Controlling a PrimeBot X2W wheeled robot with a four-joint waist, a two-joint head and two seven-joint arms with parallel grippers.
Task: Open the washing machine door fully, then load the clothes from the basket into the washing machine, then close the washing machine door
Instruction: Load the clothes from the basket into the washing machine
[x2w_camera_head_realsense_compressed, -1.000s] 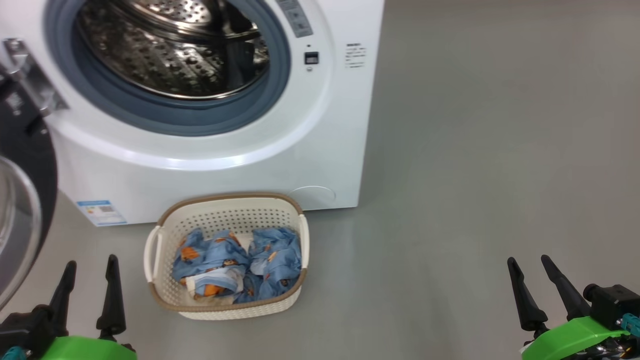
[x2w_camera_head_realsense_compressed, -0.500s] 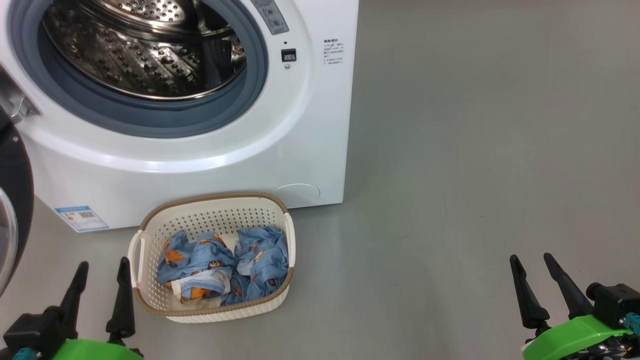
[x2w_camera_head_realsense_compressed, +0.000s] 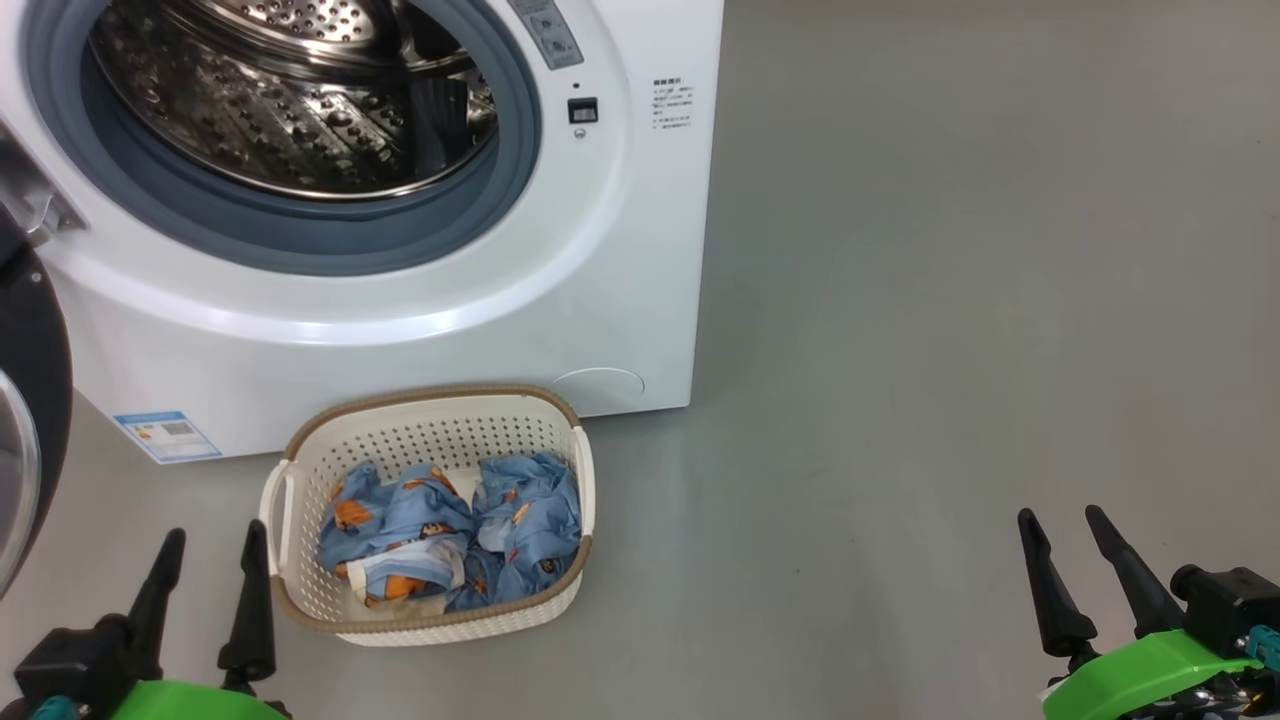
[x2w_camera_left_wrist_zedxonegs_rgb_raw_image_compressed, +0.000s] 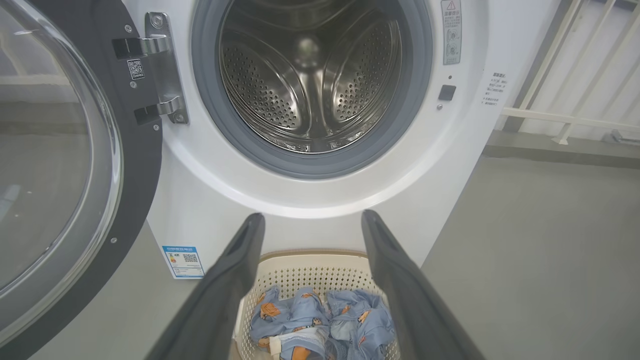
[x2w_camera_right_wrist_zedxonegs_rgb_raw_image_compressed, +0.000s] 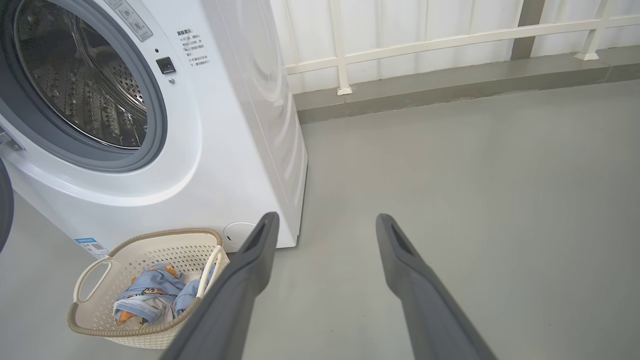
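Note:
The white washing machine (x2w_camera_head_realsense_compressed: 400, 300) stands with its steel drum (x2w_camera_left_wrist_zedxonegs_rgb_raw_image_compressed: 310, 85) exposed. Its black-rimmed glass door (x2w_camera_left_wrist_zedxonegs_rgb_raw_image_compressed: 60, 165) is swung wide to the left; in the head view a strip of the door (x2w_camera_head_realsense_compressed: 35, 400) shows at the left edge. On the floor in front sits the cream basket (x2w_camera_head_realsense_compressed: 430, 420) holding light blue clothes (x2w_camera_head_realsense_compressed: 450, 530). My left gripper (x2w_camera_head_realsense_compressed: 215, 540) is open just left of the basket's near corner, and in its wrist view the left gripper (x2w_camera_left_wrist_zedxonegs_rgb_raw_image_compressed: 310, 220) points over the clothes (x2w_camera_left_wrist_zedxonegs_rgb_raw_image_compressed: 320, 320). My right gripper (x2w_camera_head_realsense_compressed: 1060, 520) is open far to the right, above bare floor.
Grey floor (x2w_camera_head_realsense_compressed: 950, 300) stretches wide to the right of the machine. A white railing (x2w_camera_right_wrist_zedxonegs_rgb_raw_image_compressed: 425, 40) on a low kerb runs along the back wall. A blue label (x2w_camera_head_realsense_compressed: 165, 435) sits low on the machine's front.
The head camera has swung to the right, so machine and basket sit further left in the picture than a second ago. Both grippers keep their places and stay open.

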